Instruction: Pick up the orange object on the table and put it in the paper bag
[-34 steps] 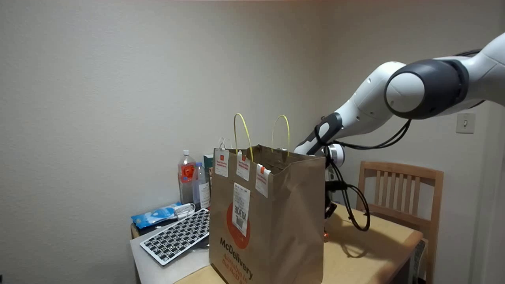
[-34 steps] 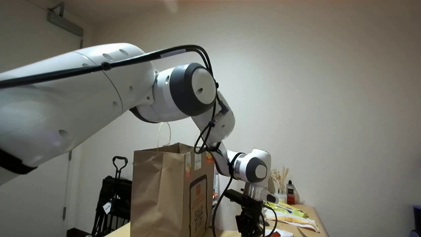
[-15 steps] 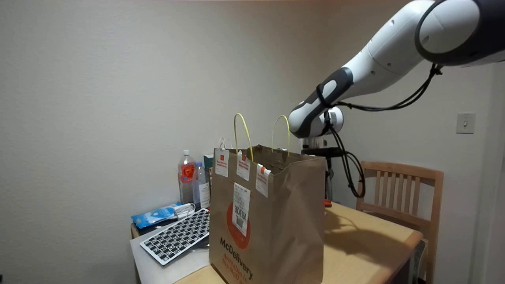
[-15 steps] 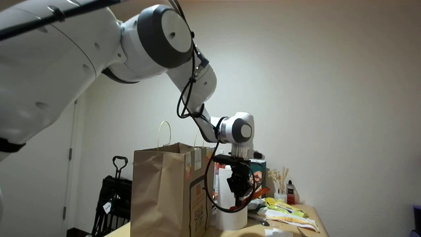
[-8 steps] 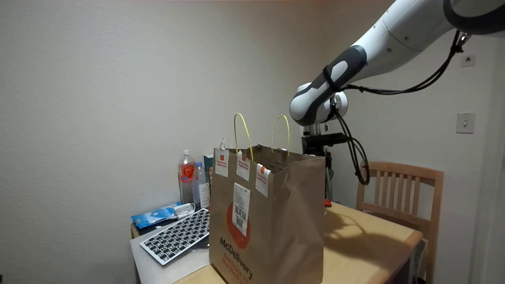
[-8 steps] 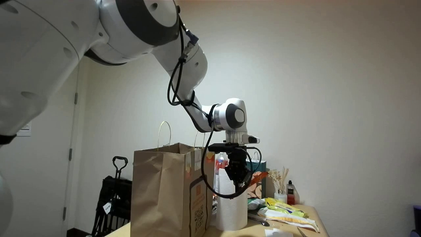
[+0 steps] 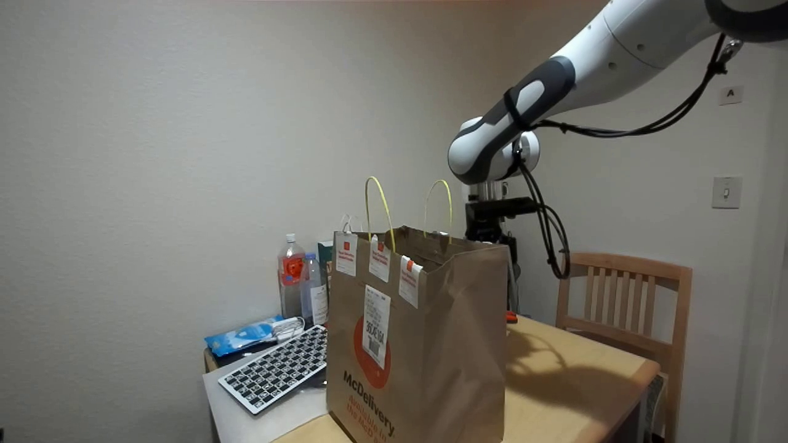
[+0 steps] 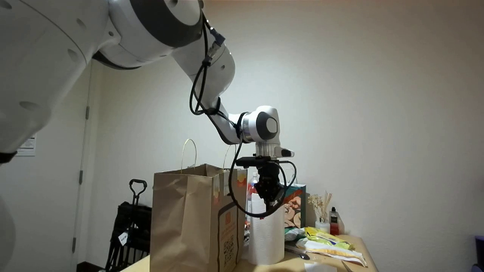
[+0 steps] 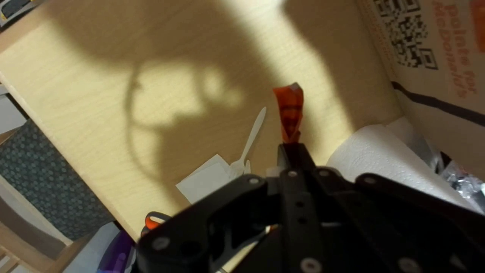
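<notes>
My pincer (image 9: 291, 148) is closed on the orange object (image 9: 291, 110), gripping one end of it while the rest sticks out beyond my hold. I have it above the tan table (image 9: 163, 91), outside the paper bag (image 8: 181, 223), which stands upright there in both exterior views. A white paper roll (image 8: 266, 241) stands just beside the bag. In the wrist view broad shadows (image 9: 178, 30) cross the wood; a white utensil (image 9: 254, 133) and paper slips (image 9: 204, 182) lie there, and an orange-and-black handle (image 9: 151, 223) shows near the table's edge, with a dark patterned seat (image 9: 49, 170) beyond. In an exterior view a yellow packet (image 8: 329, 240) and a small red bottle (image 8: 334, 227) are near the table's far corner. Around me are pale walls (image 8: 359, 113), a light switch (image 7: 726, 192), a slatted chair (image 7: 615, 334) past the table's edge, a pale door (image 8: 49, 211) and a black cart (image 8: 130, 223).
</notes>
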